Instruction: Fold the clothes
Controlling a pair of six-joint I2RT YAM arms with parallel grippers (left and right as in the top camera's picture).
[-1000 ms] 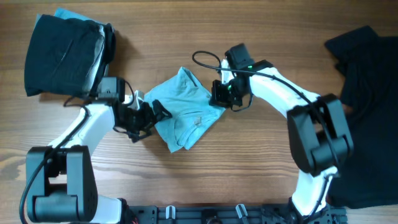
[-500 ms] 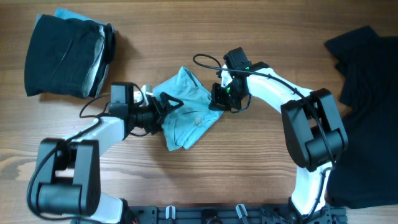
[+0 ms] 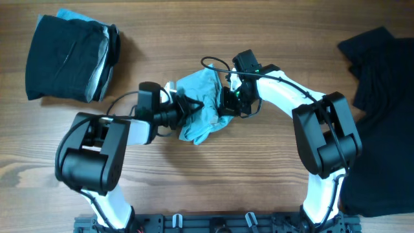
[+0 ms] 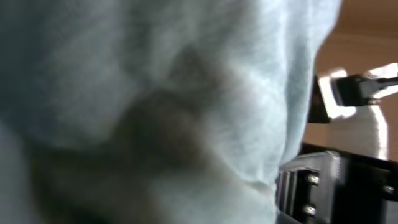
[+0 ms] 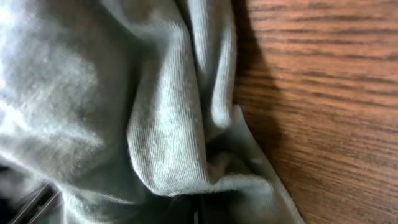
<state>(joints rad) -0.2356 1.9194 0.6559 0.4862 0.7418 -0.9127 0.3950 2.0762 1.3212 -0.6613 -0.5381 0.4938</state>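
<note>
Pale blue T-shirt (image 3: pixel 204 123) crumpled at centre, folded black stack (image 3: pixel 65 58) far left, loose black garment (image 3: pixel 378 97) at right edge

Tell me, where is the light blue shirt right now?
In the overhead view the light blue shirt lies bunched in the middle of the wooden table, right between the left hand and the right hand.

Arms: we see a left arm (image 3: pixel 132 129) and a right arm (image 3: pixel 284 87), each with smooth white shells on the long links.
Joints: bulky black housings (image 3: pixel 326 142) with rounded corners, largest nearest the bases.
Hands: the left hand (image 3: pixel 193 105) and right hand (image 3: pixel 226 103) are black, with black wrist blocks behind.
Cables: a thin black cable (image 3: pixel 210 61) loops free by the right wrist; another arcs beside the left arm.
Light: a small green light (image 3: pixel 240 92) at the right wrist.
</note>
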